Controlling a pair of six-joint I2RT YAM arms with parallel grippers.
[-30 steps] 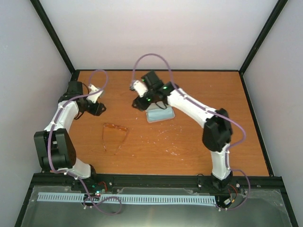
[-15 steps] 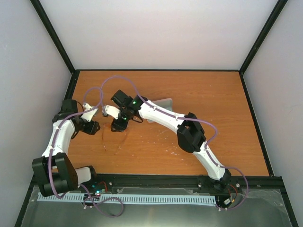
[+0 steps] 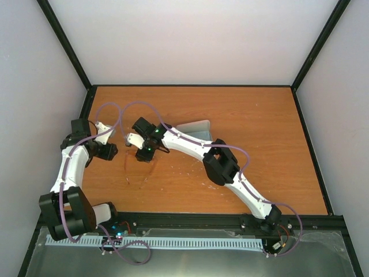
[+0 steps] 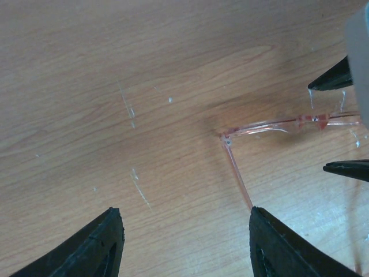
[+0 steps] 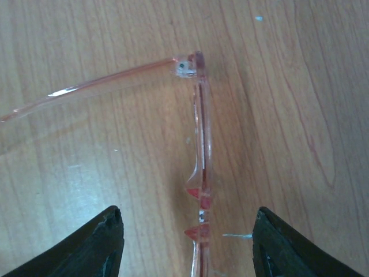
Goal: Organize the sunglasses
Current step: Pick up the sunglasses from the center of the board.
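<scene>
My right end effector [image 5: 187,219] is open. Its two dark fingers stand either side of the front of the sunglasses [image 5: 199,144], with bare wood between each finger and the frame. My left end effector [image 4: 184,210] is open too, jaws wide and nothing between them but wood grain.

On the overhead camera the orange-brown bench [image 3: 259,133] fills the floor of the cell. The right arm stretches across it from its base at 5 o'clock toward 9 o'clock, and the left arm curls up the 9 o'clock edge. A light blue item [image 3: 195,126] lies near bench centre on the 12 o'clock side, partly hidden behind the right arm.

The sunglasses lie on the bench at about 8 o'clock from centre, under the right wrist, with the left end effector close on their 10 o'clock side. They are unfolded. In the left wrist view one slim temple [image 4: 237,173] runs from the front toward the left fingers, ending just beside one fingertip. I cannot tell whether it touches. The right wrist view shows a hinge [image 5: 185,64] at 12 o'clock and the reddish nose pads [image 5: 196,193] lower down, between the fingers.
</scene>
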